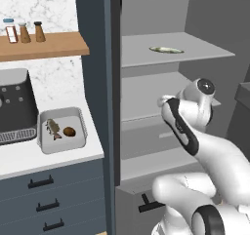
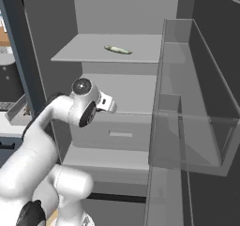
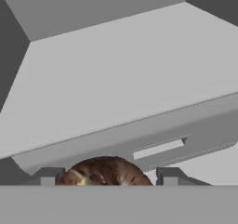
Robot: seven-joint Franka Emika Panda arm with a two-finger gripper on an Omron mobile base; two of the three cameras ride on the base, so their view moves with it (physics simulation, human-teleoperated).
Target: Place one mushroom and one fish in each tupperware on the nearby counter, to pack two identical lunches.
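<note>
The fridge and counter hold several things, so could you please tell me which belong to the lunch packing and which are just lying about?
Belong to the job:
- tupperware on the counter, already holding a fish and a mushroom
- fish on the top fridge shelf
- mushroom between the pincer fingers

Just lying about:
- shakers on the wooden shelf

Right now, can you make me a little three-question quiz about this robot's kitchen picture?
1. True or false: a fish lies on the top shelf of the open fridge.
2. What sits between the gripper's fingertips? A) mushroom B) bottle C) spoon
3. What already lies in the tupperware on the counter?

Key
1. True.
2. A: a brown mushroom sits between the fingertips.
3. One fish and one mushroom.
</note>
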